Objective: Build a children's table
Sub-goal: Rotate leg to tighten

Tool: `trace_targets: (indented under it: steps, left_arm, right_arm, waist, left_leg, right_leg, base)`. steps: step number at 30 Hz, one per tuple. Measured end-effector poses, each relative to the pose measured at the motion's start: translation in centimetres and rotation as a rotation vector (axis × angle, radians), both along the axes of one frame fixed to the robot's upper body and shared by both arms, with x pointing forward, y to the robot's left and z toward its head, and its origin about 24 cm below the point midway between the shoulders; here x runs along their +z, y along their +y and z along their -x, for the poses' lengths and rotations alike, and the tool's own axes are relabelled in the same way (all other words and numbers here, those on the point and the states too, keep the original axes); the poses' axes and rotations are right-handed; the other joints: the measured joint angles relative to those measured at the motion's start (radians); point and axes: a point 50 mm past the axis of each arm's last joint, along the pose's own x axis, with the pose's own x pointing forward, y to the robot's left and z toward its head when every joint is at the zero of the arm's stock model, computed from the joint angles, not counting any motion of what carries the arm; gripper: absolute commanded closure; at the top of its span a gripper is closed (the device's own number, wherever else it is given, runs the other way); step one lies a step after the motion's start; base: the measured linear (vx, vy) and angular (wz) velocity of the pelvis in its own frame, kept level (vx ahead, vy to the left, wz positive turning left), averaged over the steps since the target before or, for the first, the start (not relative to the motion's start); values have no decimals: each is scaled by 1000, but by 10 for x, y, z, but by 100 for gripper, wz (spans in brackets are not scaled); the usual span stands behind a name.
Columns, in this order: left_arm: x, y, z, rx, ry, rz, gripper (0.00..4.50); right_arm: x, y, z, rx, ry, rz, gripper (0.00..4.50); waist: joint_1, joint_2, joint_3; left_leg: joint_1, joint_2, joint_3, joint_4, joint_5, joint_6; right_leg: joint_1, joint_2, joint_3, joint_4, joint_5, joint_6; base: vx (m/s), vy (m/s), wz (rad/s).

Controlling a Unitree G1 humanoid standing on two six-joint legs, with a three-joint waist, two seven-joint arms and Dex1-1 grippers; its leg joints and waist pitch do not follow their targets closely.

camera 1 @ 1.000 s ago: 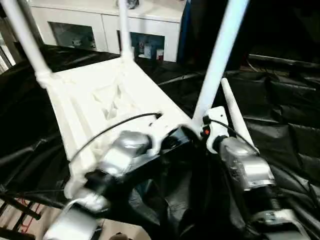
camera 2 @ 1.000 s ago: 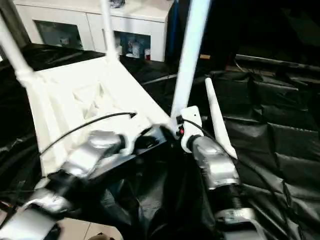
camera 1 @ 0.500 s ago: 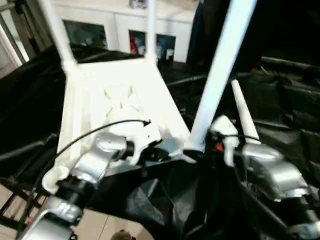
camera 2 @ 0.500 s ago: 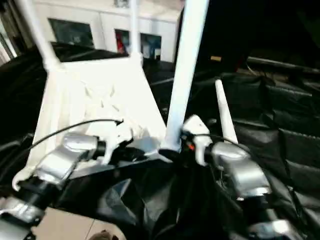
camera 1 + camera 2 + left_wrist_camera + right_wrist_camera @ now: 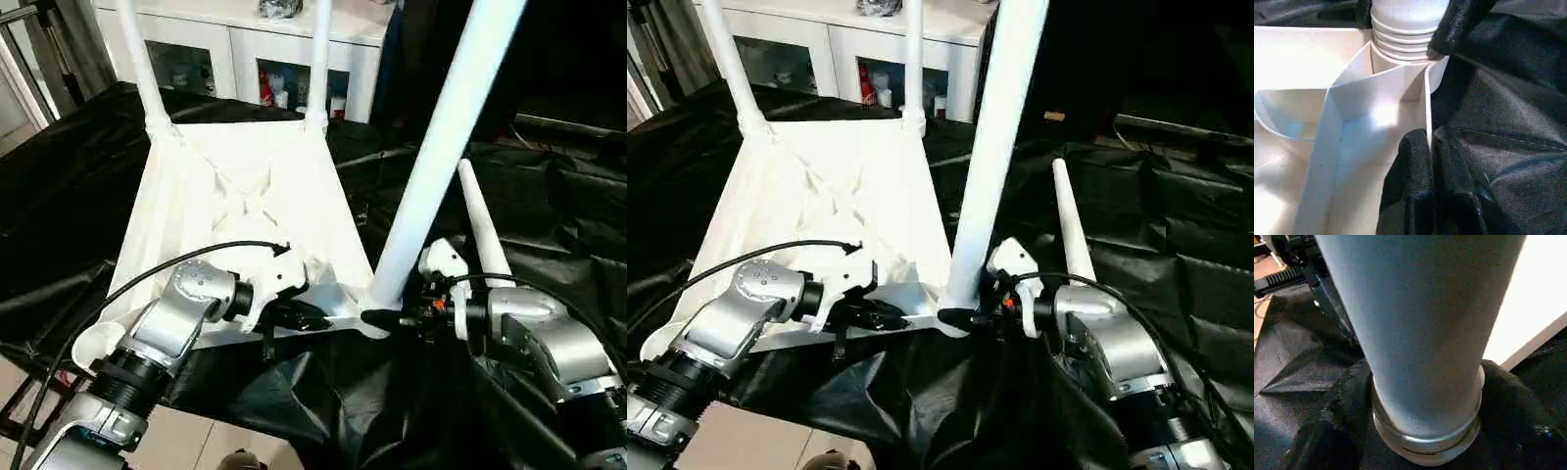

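Observation:
The children's table lies upside down as a white ribbed tabletop (image 5: 245,196) on black cloth. Two legs (image 5: 142,59) (image 5: 318,59) stand in its far corners. A third leg (image 5: 441,147) rises from the near right corner socket. My right gripper (image 5: 387,318) is shut around this leg's ringed base (image 5: 1425,431), one black finger (image 5: 1342,401) on each side. My left gripper (image 5: 294,315) is shut on the tabletop's thin near rim wall (image 5: 1426,103), just beside that socket. A loose fourth leg (image 5: 482,235) lies on the cloth behind my right wrist.
The near left corner socket (image 5: 93,348) is open at the table's edge. A white cabinet (image 5: 245,49) with glass doors stands behind the black-draped work table (image 5: 549,215). A dark metal frame (image 5: 29,59) shows at far left. The floor (image 5: 196,441) is visible below the near edge.
The head camera has shifted and tilted, so the whole scene sits differently in the picture. My right gripper's fingers have drawn in around the near leg's base. The left gripper's hold is unchanged.

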Motion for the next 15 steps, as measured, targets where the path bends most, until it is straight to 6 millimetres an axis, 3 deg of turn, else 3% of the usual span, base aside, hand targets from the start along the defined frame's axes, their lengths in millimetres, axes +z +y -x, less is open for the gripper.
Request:
trace_targets:
  steps: [8,15]
  left_arm:
    - [-2,-2,-2,30,-8,1,450]
    - [-9,-42,-30,297,-40,-4,450]
  right_arm:
    - [-2,1,-1,-46,-11,-1,176]
    - [-16,13,-33,-508,-59,-6,176]
  waist:
    - [-3,0,0]
    - [-33,0,0]
  left_leg:
    - [1,0,0,1,0,0]
    - [1,1,0,7,0,0]
  right_leg:
    - [0,0,0,1,0,0]
    - [0,0,1,1,1,4]
  base:
    - [0,0,0]
    - [0,0,0]
